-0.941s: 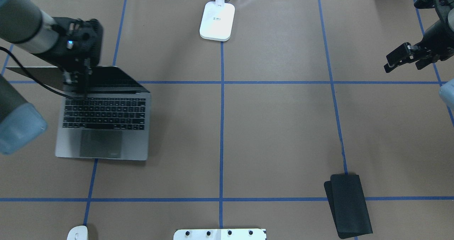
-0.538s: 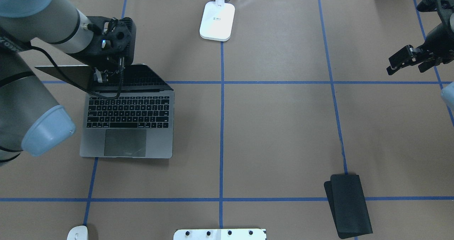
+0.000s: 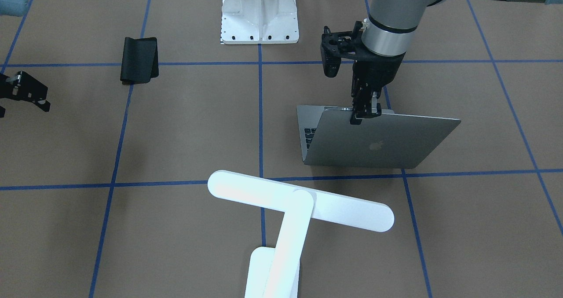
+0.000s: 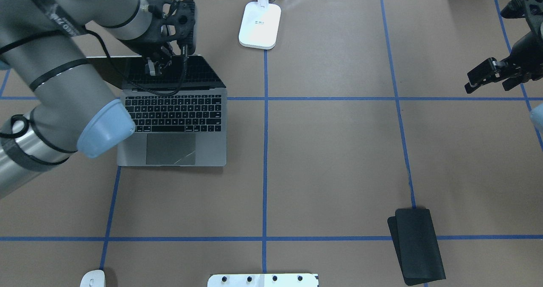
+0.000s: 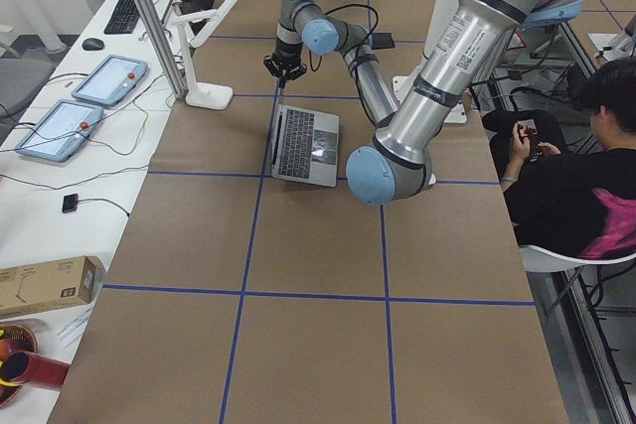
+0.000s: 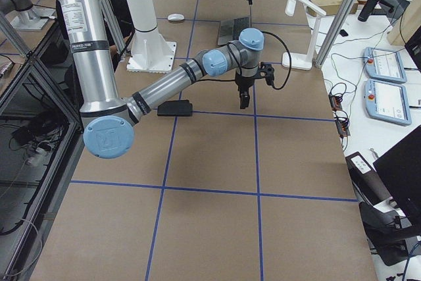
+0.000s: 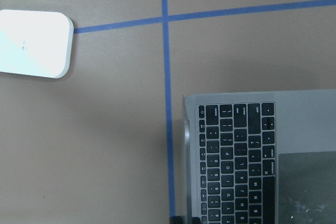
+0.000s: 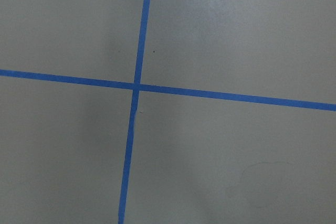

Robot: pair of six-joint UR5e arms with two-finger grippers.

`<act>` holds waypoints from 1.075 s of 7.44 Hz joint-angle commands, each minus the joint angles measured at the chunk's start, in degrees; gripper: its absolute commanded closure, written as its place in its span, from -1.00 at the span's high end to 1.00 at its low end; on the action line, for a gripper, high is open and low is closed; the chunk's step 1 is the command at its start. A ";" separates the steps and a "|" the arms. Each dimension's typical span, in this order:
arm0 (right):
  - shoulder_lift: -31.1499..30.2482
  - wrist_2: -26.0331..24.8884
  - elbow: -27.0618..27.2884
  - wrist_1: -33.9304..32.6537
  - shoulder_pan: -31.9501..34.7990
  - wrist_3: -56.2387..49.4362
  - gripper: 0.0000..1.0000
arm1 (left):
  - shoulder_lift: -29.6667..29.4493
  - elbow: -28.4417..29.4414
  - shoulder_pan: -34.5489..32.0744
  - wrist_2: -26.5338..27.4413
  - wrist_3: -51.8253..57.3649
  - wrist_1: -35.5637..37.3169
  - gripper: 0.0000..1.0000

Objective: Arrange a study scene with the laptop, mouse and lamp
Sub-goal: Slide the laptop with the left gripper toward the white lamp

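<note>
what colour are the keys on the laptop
The laptop has black keys set in a grey metal body. They show best in the overhead exterior view.

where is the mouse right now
In the overhead view the mouse lies at the bottom edge on the robot's left, left of the white pedestal plate and well apart from the laptop.

You can see an apple logo on the lid of the laptop (image 3: 382,135). In the left wrist view its keys (image 7: 231,150) carry small white legends; "return", "shift" and "command" can just be made out. The lamp (image 4: 259,24) base bears faint grey marks, too small to read. The printed strip on the left arm (image 4: 55,18) is also unreadable.
</note>
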 commanded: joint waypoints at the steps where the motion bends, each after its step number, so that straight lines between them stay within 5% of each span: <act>1: -0.34 -0.23 -0.43 0.00 0.02 -0.37 1.00 | -3.57 4.56 0.02 0.33 -0.02 -0.44 -0.73; 8: -0.25 -0.50 -1.13 0.00 -0.07 -0.55 1.00 | -4.90 13.01 2.74 4.90 -2.13 -8.53 -0.73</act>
